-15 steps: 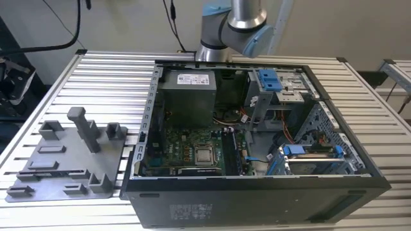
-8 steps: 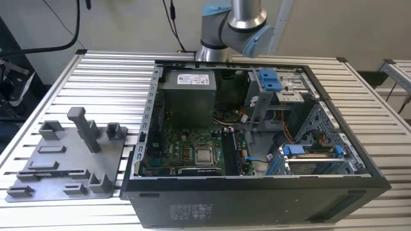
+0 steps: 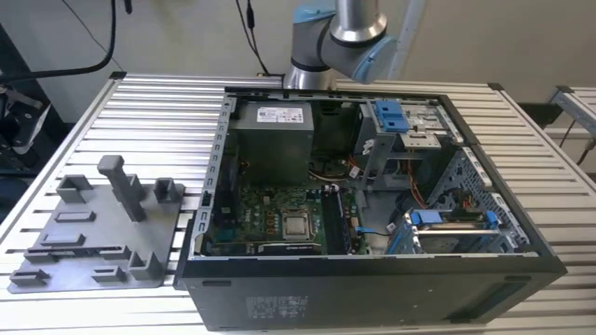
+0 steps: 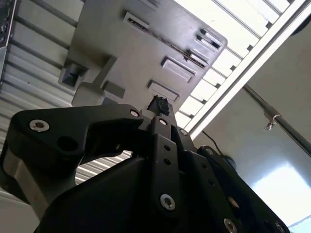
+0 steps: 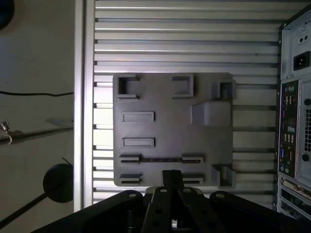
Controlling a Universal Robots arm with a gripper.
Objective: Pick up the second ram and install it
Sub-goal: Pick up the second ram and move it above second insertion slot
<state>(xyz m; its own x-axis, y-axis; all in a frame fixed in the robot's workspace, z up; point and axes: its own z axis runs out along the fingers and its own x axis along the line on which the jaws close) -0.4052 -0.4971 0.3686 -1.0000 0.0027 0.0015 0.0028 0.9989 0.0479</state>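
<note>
Jaws pressing together and empty, the gripper (image 5: 171, 175) is hovering over the edge of the grey tray (image 5: 214, 141), with what seems to be the second ram (image 5: 161, 159) lying just beyond them as a thin dark strip, its long axis running along the slats of the table (image 5: 184, 48).

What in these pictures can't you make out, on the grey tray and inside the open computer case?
1. First wrist view: the black hand hides one edge of the flat grey plastic tray with pegs.
2. First wrist view: a thin dark strip between two tray slots, seen edge-on, may be the second ram; cannot tell.
3. Exterior view: memory slots on the green motherboard are too small to tell filled or empty.
</note>
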